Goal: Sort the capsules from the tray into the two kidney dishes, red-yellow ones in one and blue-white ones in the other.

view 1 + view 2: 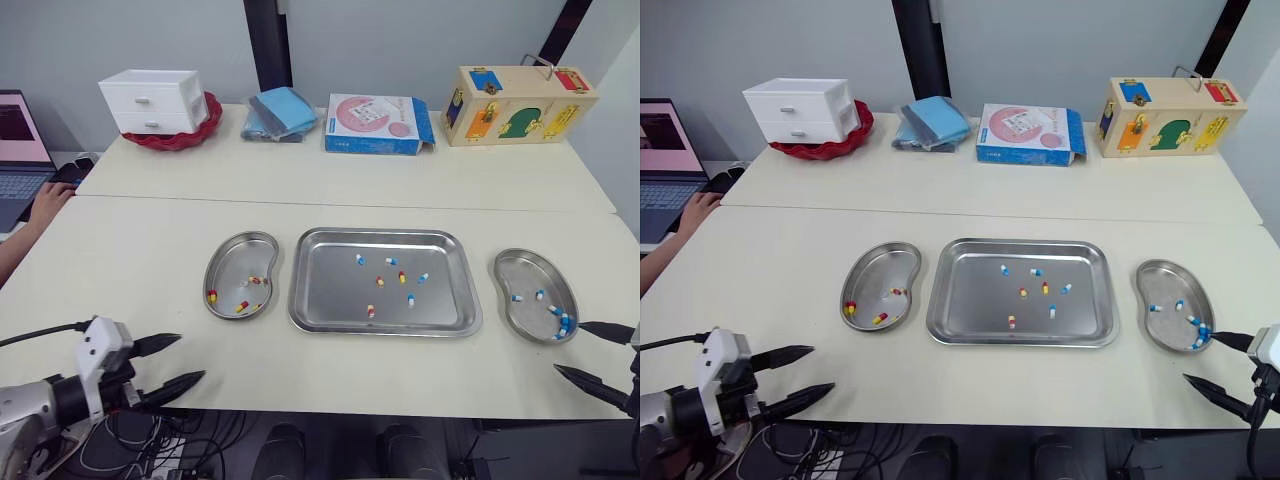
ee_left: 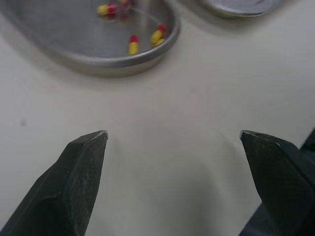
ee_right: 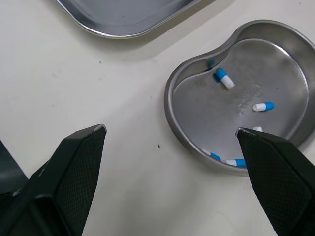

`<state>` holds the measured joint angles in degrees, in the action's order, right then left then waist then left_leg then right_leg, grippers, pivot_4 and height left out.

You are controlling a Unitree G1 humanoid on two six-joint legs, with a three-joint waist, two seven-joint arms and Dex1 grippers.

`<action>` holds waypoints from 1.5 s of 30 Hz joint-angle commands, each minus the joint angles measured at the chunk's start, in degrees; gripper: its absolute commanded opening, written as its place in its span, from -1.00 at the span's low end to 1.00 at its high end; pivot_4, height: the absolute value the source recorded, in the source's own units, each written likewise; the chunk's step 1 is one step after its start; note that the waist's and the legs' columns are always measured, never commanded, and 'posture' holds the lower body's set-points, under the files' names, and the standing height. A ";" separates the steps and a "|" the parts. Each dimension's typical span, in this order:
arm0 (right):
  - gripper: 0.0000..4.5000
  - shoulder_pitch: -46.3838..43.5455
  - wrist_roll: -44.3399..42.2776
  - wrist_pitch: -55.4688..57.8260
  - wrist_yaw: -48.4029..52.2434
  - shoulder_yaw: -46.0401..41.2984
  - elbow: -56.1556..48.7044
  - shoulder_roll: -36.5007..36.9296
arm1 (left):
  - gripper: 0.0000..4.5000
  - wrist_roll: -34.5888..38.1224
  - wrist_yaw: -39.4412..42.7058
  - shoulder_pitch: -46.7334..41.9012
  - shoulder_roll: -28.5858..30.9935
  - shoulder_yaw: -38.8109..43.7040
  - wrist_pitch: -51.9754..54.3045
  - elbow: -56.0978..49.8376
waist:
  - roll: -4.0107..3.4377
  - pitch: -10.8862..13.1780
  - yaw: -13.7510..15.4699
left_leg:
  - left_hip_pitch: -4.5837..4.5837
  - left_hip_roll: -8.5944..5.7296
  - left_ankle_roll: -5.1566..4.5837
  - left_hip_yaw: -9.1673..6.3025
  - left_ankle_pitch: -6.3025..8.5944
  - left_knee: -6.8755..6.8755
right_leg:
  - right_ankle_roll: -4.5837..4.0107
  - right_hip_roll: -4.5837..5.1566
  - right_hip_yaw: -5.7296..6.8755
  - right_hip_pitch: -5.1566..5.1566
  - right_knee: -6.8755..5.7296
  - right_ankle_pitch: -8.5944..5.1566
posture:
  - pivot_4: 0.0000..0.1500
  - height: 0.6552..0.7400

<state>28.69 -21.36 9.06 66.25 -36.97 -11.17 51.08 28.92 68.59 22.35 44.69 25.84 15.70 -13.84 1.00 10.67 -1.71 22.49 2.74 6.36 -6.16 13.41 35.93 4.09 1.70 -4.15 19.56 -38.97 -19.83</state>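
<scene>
Holding my left gripper (image 1: 190, 357) spread, steel kidney dish (image 1: 235, 262) of red-yellow capsules (image 1: 240, 306) just ahead; right gripper (image 1: 568, 347) spread, one fingertip at the second dish (image 1: 520, 270) of blue-white capsules (image 3: 224, 78); rectangular steel tray (image 1: 330, 290) between, long axis crosswise.

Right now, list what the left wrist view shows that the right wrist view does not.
Left wrist view: the open left gripper and the left kidney dish with red-yellow capsules. Right wrist view: the open right gripper and the right kidney dish with blue-white capsules. Shared: an edge of the tray and the cream table.
</scene>
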 commanded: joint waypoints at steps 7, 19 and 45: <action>1.00 4.51 -0.32 -1.15 0.31 -3.38 -5.27 -1.10 | 0.98 2.71 4.65 -5.41 -6.67 -9.65 -10.84 -5.67 | -0.03 -0.02 0.00 | -0.03 0.00 0.00 0.00 0.00 0.01 | 0.00 -0.02 0.00 -0.03 0.00 0.00 | 1.00 1.00; 1.00 7.28 -2.95 -0.55 -2.24 -4.77 -13.84 -6.06 | 0.98 2.53 0.06 -4.87 -6.47 -11.52 -8.66 -6.25 | -0.07 -0.04 -0.12 | -0.04 0.00 0.00 -0.02 0.00 0.00 | 0.00 -0.02 0.00 -0.03 0.00 0.00 | 1.00 1.00; 1.00 -8.90 1.29 -6.47 -6.53 21.94 -13.76 -10.12 | 0.98 0.78 -13.65 -5.15 0.44 -11.04 7.67 -19.00 | -0.08 -0.03 0.28 | -0.06 0.01 0.00 -0.09 -0.01 0.03 | -0.01 -0.02 0.05 -0.08 -0.02 0.00 | 1.00 1.00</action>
<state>19.99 -19.49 4.01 59.91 -15.19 -24.41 41.25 29.99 56.22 18.99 44.31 16.33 21.90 -30.00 0.92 10.65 -1.43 22.42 2.75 6.36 -6.24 13.40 35.96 4.08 1.68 -4.11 19.47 -39.00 -19.83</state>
